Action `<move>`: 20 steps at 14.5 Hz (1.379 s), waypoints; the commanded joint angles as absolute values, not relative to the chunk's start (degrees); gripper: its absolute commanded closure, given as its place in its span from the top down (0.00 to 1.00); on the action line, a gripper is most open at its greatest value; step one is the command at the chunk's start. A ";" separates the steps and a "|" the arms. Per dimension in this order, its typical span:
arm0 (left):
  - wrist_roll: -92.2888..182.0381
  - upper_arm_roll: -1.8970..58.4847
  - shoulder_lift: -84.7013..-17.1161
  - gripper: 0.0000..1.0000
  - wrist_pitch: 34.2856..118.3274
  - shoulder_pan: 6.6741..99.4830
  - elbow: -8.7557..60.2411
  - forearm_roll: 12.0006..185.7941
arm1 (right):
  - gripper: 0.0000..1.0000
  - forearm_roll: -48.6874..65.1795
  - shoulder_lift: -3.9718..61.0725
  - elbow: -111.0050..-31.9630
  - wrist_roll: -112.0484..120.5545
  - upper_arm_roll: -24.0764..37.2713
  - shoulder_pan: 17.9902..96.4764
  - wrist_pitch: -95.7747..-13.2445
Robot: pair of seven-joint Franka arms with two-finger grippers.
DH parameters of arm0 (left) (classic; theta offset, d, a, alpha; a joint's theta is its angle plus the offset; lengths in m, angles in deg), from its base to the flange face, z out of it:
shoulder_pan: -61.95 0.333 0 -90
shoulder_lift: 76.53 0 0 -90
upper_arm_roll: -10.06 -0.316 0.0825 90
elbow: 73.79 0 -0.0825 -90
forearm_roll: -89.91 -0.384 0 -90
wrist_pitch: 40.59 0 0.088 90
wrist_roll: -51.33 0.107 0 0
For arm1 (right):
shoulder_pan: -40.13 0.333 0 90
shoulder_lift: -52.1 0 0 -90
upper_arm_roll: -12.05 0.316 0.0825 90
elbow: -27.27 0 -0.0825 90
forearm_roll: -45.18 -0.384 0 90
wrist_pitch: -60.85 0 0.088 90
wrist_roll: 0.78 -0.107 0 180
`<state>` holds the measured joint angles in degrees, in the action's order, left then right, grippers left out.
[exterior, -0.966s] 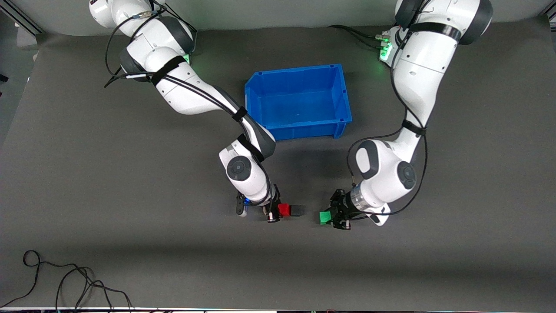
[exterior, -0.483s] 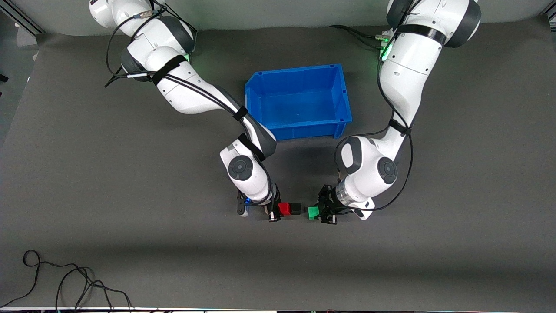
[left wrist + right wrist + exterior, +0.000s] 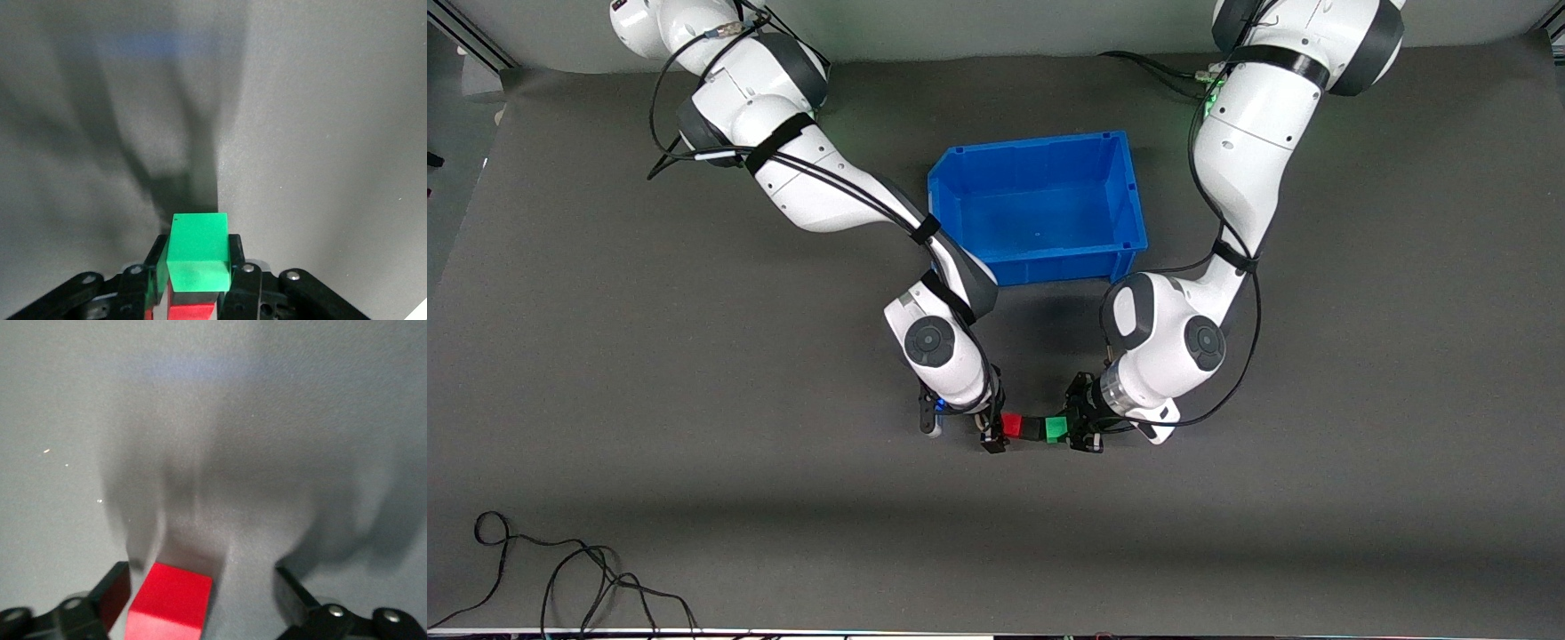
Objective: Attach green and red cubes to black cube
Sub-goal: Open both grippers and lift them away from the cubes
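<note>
The red cube (image 3: pixel 1011 426), black cube (image 3: pixel 1032 428) and green cube (image 3: pixel 1056 429) sit in a touching row on the grey mat, nearer the front camera than the blue bin. My left gripper (image 3: pixel 1079 433) is shut on the green cube (image 3: pixel 197 233). The left wrist view (image 3: pixel 198 263) also shows the black cube (image 3: pixel 194 297) and red cube (image 3: pixel 192 311) against it. My right gripper (image 3: pixel 991 436) is at the red cube's end of the row. It is open in the right wrist view (image 3: pixel 200 583), with the red cube (image 3: pixel 170 600) between its fingers, close to one finger (image 3: pixel 115 590).
The blue bin (image 3: pixel 1032 145) stands farther from the front camera, between the two arms. A loose black cable (image 3: pixel 560 569) lies near the front edge at the right arm's end of the table.
My left gripper carried the green cube sideways along the mat until it met the black cube. The right gripper and the red and black cubes barely shifted.
</note>
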<state>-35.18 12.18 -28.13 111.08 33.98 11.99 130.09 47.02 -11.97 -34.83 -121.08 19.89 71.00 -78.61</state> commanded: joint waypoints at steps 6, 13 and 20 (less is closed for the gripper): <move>-36.65 11.20 -27.22 0.86 111.19 32.69 10.76 129.20 | 1.00 47.64 14.10 -59.97 -112.43 19.61 64.76 -77.84; -33.07 8.74 -34.32 1.00 94.54 40.49 11.81 118.93 | 1.00 47.55 37.05 -77.75 -101.98 19.78 57.99 -68.40; -2.76 7.51 -49.09 1.00 65.79 56.31 16.29 106.46 | 1.00 47.03 47.52 -76.18 -55.67 18.03 50.86 -46.75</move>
<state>-9.17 7.22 -43.35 70.33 53.91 12.28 111.12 47.07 44.70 -75.44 -64.65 18.79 50.80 -49.41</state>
